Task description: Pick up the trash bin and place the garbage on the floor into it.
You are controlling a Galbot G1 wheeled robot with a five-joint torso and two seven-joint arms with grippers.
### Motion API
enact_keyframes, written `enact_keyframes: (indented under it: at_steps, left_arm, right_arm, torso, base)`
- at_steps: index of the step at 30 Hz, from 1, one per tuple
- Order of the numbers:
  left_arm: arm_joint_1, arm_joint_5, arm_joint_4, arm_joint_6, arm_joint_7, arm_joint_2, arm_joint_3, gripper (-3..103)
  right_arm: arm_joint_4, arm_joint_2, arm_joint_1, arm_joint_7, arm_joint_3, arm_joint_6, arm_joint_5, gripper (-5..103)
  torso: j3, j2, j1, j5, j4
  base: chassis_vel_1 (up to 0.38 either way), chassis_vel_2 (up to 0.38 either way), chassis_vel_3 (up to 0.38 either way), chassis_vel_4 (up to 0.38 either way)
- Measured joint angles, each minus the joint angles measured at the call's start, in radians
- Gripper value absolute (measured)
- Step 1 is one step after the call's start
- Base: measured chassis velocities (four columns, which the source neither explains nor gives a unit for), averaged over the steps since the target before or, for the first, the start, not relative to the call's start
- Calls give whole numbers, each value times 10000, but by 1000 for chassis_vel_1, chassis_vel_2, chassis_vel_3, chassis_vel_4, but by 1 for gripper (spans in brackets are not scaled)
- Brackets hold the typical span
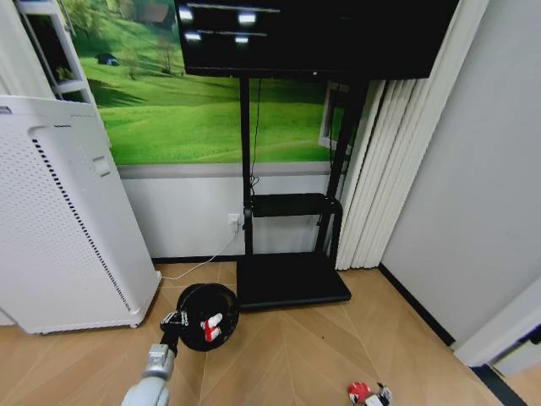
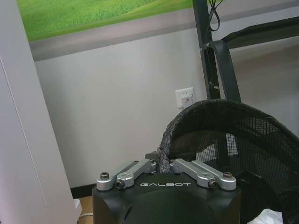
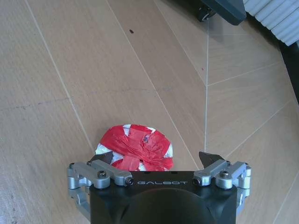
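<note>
Wooden floorboards run under a black TV stand (image 1: 292,279) against the wall, with a white perforated appliance (image 1: 63,220) at nine o'clock. At about seven o'clock in the head view the left gripper (image 1: 175,320) is clamped on the rim of the trash bin (image 1: 207,315), a black mesh basket held off the floor; the left wrist view shows its fingers (image 2: 140,169) pinching that rim (a red-and-white scrap (image 1: 211,326) lies inside). Down at five o'clock, the right gripper (image 3: 159,161) hangs spread wide over the red-and-white wrapper (image 3: 135,147) on the boards, one finger on either side, not pressing it.
</note>
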Motion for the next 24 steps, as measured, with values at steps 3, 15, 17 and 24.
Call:
enact_keyframes:
  at_steps: [3, 15, 17, 24]
  left_arm:
    - [33, 6, -1, -1, -1, -4, -11, 4]
    - [16, 62, 39, -12, -12, -20, 60, 4]
    - [-30, 102, 48, -13, -20, -78, 167, 4]
    - [-35, 117, 78, -14, -24, -109, 187, 4]
  right_arm:
    - [-276, 157, 128, -5, -99, 48, -46, 100]
    - [-278, 273, 348, 54, -190, 144, 12, 100]
    - [182, 68, 448, 150, -93, 64, 169, 100]
    - [996, -487, 357, 308, 146, 26, 205, 100]
  torso:
    - [-1, 1, 0, -6, 0]
    - [2, -1, 0, 22, 3]
    - [3, -4, 2, 19, 5]
    - [2, -4, 2, 10, 2]
  base:
    - [0, 0, 0, 0]
    - [0, 0, 0, 0]
    - [0, 0, 0, 0]
    - [0, 0, 0, 0]
